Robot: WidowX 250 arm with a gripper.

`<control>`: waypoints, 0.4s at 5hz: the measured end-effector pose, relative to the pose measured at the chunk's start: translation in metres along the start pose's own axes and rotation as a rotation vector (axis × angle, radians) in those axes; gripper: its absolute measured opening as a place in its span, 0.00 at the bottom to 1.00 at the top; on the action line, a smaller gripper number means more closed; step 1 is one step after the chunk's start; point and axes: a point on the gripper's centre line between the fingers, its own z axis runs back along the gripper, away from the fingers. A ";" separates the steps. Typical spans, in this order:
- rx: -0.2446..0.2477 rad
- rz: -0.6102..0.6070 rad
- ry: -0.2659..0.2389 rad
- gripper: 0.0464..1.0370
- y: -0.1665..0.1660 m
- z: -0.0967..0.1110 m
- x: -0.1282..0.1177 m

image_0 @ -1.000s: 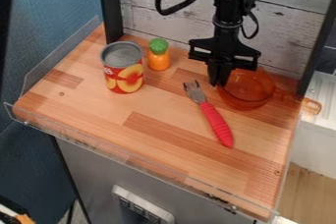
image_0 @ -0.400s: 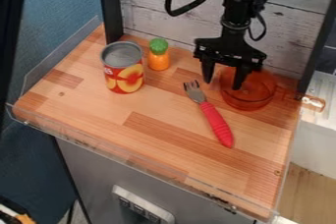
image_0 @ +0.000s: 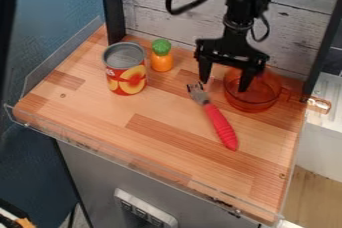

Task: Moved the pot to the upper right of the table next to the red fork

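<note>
My black gripper [image_0: 224,82] hangs over the upper right of the table with its two fingers spread open. The right finger is at the left part of the transparent orange-red pot [image_0: 257,98], and the left finger is outside it, above the fork's tines. The pot sits upright at the table's upper right, its handle pointing right past the table edge. Just left of the pot lies the fork [image_0: 219,124], its red handle toward the front and its metal tines toward the back. I cannot tell whether the right finger touches the pot.
A food can [image_0: 125,69] with a peach label stands at the table's left part. Beside it is an orange toy with a green top [image_0: 161,56]. A white plank wall bounds the back, with black posts at both rear corners. A clear rim [image_0: 133,157] runs along the front edge.
The gripper has opened from its shut state and stands slightly to the right of its first position, after a small shift back left. The pot has moved slightly right; the fork has stayed put.
</note>
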 end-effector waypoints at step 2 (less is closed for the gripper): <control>-0.069 0.064 -0.067 0.96 0.015 0.045 0.009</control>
